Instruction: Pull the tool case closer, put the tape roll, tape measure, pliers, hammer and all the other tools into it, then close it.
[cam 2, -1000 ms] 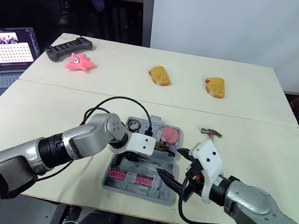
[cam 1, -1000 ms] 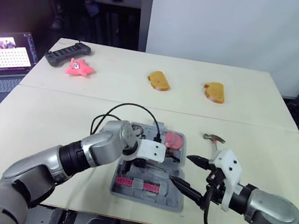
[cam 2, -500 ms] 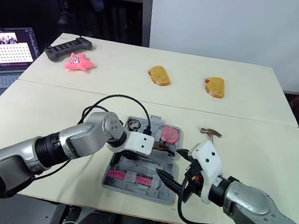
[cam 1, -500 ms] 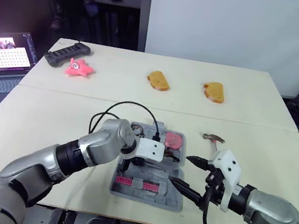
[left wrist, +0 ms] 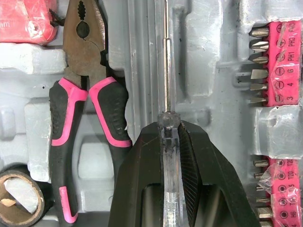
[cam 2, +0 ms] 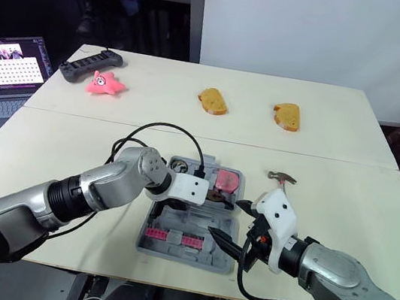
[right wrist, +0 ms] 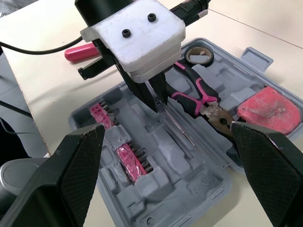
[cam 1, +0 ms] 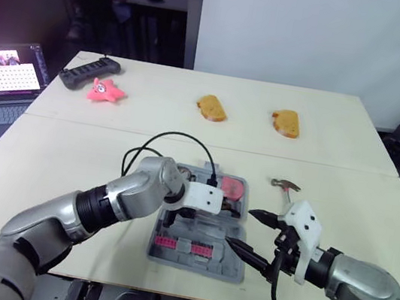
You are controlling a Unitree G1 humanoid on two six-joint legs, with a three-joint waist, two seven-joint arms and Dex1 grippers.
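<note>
the pale table (cam 1: 70, 152) carried the open grey tool case (cam 1: 197, 262) near its front edge, close to the robot. the right gripper (cam 1: 241, 226) hovered at the case's right side, its two fingers spread wide with nothing between them. the left gripper (left wrist: 168, 125) hung over the middle of the case, its fingers pressed tight on the clear handle of a screwdriver (left wrist: 166, 80). the step in hand seemed to be laying this screwdriver in the case. the next move would call for lowering it straight into the long groove under it and only then opening the fingers. the hammer (cam 1: 285, 186) lay on the table just right of the case, not yet packed. the pliers (left wrist: 78, 94) lay in their place, between the tape roll (left wrist: 16, 198) and the red tape measure (left wrist: 26, 19). the screwdriver's long axis ran across the case from left to right, parallel to the pliers and beside them. its thin tip pointed to the robot's right, toward the right gripper. whether the tip touched the tray i could not tell.
</note>
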